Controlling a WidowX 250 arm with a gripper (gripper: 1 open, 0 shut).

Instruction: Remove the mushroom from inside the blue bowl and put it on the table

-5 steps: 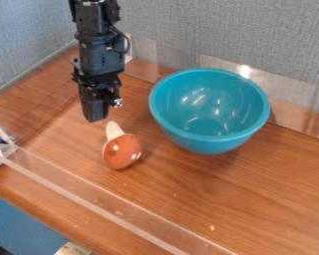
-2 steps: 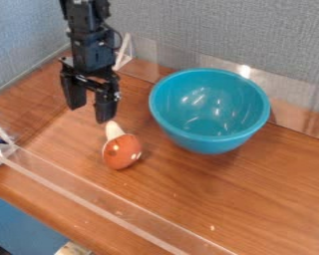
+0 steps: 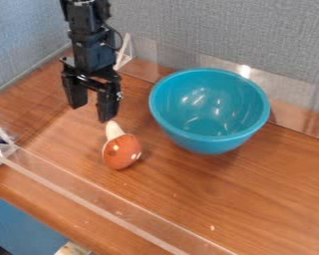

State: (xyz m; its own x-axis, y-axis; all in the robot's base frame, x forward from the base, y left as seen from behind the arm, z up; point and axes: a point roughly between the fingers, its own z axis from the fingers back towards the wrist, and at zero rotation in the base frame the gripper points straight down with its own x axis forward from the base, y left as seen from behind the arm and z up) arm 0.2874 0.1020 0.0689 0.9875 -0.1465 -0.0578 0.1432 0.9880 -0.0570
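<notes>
Mushroom (image 3: 121,151) is on the table (image 3: 209,211), out of the bowl, lying on its side, cap toward 5 o'clock, pale stem toward 11. Blue bowl (image 3: 209,111) sits just beside it at abt 2 o'clock, upright, nothing showing in it. Gripper (image 3: 93,103) hangs off the mushroom's stem end, at abt 11 o'clock, near but apart; fingers spread wide, nothing between them. So the grasp looks yet to come, I'd say, w/ the approach still under way. Next move: ease across toward 5, then down over the mushroom, jaws kept wide. Main risk, prob. small: dipping or swinging toward 5 o'clock cd nudge the stem & roll the thing, as the round cap won't sit v. firmly.
</notes>
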